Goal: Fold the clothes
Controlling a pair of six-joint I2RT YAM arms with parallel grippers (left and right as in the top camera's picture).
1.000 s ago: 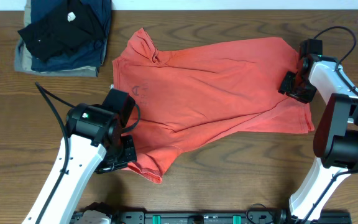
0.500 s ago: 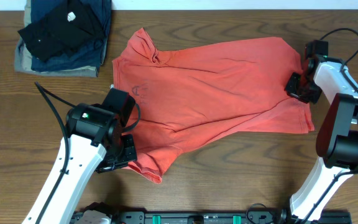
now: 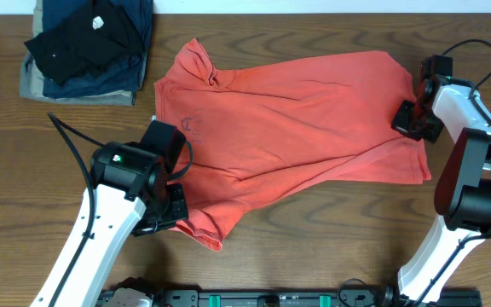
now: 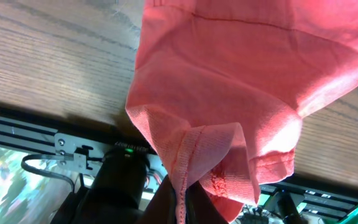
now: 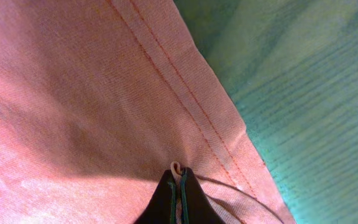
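Close to the table's (image 3: 331,247) near edge, the left gripper (image 4: 180,199) is clamped on a bunched hem corner of the T-shirt (image 3: 297,119) (the stitching runs right into the closed tips). The orange-red cloth lies spread and wrinkled across the table's middle. Toward the right edge, the right gripper (image 5: 178,182) pinches a small pucker beside the double-stitched hem. Folded dark garments (image 3: 88,47) sit stacked at the far left corner.

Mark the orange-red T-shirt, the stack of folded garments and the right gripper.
orange-red T-shirt (image 3: 297,119), overhead view, middle of its body.
folded garments (image 3: 83,43), overhead view, black top piece.
right gripper (image 5: 178,182), right wrist view, between fingertips shut on cloth near the hem.
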